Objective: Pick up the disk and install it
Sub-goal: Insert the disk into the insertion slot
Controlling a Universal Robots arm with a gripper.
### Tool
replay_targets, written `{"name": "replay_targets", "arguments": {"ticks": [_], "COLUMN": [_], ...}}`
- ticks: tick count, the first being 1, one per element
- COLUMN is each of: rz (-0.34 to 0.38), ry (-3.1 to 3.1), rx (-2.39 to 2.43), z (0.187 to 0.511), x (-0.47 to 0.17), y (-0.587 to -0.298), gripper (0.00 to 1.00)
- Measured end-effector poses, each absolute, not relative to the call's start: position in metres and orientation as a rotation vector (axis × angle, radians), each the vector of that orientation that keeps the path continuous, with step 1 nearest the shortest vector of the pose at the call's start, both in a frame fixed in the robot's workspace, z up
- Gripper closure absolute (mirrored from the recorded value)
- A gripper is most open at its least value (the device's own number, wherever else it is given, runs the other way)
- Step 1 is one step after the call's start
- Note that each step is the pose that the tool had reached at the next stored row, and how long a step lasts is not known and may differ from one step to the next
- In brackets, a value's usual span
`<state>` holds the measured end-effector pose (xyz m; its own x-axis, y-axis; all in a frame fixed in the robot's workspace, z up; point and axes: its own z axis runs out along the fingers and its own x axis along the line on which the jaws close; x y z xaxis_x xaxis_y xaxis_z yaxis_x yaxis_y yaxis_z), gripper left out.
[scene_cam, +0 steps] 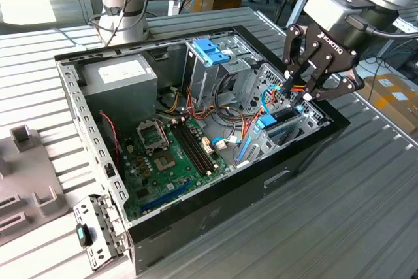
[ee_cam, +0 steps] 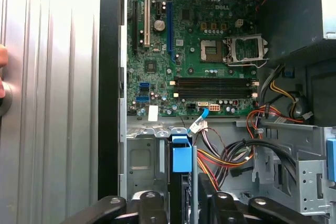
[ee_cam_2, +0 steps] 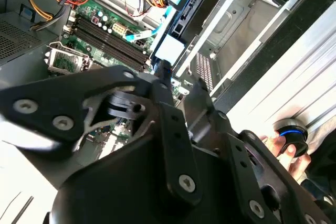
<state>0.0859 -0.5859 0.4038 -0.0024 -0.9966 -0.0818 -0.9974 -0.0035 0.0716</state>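
Disk stands edge-up, slotted into the computer case directly under the gripper; whether the gripper clamps it, I cannot tell. Installation looks nearly complete from here.

We see a grey ribbed metal table built of long parallel slats. An open black rectangular computer case lies flat at its middle. To the exterior view's left, well apart from the case, rests a grey moulded plastic fixture. A silver perforated metal bracket sits just beside the case's near corner. Behind the case stands a grey cylindrical robot base.
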Motion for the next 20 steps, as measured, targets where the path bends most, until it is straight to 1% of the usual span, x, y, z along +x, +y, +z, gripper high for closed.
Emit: {"name": "replay_targets", "arguments": {"ticks": [3, 4, 5, 6, 20], "rz": [0.17, 0.17, 0.17, 0.17, 0.171], "ry": [2.213, 2.213, 2.213, 2.213, 2.212], "rx": [-2.214, -2.214, -2.214, -2.214, -2.213], "z": [0.4038, 0.4039, 0.4039, 0.4039, 0.4039], "x": [0.0859, 0.0859, 0.0859, 0.0859, 0.0901], "y": [-0.5855, -0.5855, -0.5854, -0.5854, -0.5854], "gripper": [0.82, 0.82, 0.88, 0.89, 0.89]}}
